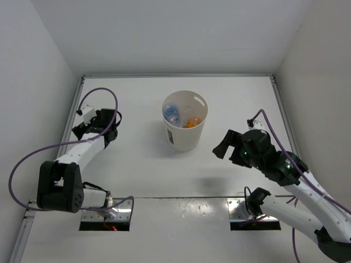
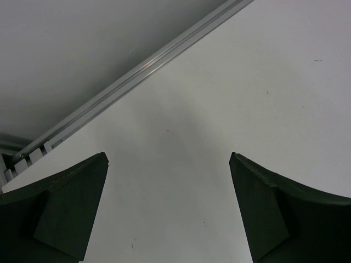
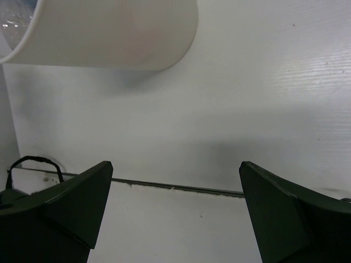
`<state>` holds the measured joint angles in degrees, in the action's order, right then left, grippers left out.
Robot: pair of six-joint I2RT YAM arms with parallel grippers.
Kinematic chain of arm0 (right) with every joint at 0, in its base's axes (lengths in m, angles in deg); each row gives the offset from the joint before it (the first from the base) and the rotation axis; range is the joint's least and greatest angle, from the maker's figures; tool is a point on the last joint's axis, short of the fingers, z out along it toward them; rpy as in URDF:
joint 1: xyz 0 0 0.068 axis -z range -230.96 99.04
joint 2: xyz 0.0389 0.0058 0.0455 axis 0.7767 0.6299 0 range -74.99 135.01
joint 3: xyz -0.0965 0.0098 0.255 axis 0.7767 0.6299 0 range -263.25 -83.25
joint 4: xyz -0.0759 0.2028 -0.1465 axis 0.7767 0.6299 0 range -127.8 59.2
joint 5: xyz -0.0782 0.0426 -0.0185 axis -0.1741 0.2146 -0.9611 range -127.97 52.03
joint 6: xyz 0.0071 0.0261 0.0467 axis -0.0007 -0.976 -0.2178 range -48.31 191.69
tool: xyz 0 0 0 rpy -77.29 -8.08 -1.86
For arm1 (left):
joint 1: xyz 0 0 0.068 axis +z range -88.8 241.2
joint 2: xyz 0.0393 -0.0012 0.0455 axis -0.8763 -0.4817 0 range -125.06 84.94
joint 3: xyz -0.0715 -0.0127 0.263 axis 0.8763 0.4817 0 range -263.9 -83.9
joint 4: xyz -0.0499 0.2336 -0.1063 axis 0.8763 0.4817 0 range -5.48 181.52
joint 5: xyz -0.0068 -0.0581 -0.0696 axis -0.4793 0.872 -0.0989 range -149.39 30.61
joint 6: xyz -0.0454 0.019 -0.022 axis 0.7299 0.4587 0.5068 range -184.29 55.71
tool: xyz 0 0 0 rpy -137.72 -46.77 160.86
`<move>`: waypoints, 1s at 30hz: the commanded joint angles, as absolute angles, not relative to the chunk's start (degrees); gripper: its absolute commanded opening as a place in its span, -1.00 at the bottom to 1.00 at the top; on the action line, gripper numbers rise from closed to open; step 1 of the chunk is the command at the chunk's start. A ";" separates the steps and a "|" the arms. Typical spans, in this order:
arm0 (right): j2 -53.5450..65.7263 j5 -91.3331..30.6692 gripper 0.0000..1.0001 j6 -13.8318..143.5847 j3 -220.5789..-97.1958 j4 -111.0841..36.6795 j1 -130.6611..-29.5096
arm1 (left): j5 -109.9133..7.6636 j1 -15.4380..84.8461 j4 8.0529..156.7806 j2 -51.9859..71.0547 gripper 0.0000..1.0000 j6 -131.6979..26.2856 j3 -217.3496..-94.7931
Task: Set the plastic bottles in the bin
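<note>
left end effector (image 1: 81,121): jaws fully apart, nothing held, pointing toward 9 o'clock; bin at its 3 o'clock, well apart. bin (image 1: 186,139): upright, mid-bench (image 1: 137,175), long axis vertical; blue bottle (image 1: 173,114), orange bottle (image 1: 191,123) inside; clear bottles hard to tell. right end effector (image 1: 224,143): jaws wide, empty, nearer arm; bin at its 10 o'clock. no bottle seen outside bin; task looks done.

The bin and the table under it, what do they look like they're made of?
The bin looks like thin moulded plastic, though coated card is possible: cream-white, smooth, with an even soft sheen and a thin rim. The table looks like white-painted or laminated board, matte; the right wrist view shows fine streaks and small dark specks on it.
</note>
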<state>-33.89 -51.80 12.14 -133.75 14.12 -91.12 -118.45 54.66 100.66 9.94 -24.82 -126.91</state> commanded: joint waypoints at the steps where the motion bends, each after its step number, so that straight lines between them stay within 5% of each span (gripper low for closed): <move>1: -35.62 -50.89 1.00 12.89 -134.76 10.64 -91.30 | -115.12 57.24 103.33 11.02 1.00 -20.96 -126.88; 14: -30.70 -51.15 1.00 17.11 -139.24 6.41 -91.30 | -108.08 65.07 103.33 12.08 1.00 -17.79 -126.97; 22: -29.29 -51.68 1.00 17.63 -138.71 5.72 -91.30 | -115.28 61.64 95.76 14.98 1.00 -23.25 -121.70; 30: -28.15 -52.73 1.00 19.40 -139.85 6.67 -91.30 | -94.74 63.48 83.74 18.48 1.00 -30.72 -118.10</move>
<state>-28.93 -51.21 17.98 -137.51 7.33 -91.12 -104.64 62.55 91.98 15.86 -27.80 -119.52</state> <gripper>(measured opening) 0.996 0.997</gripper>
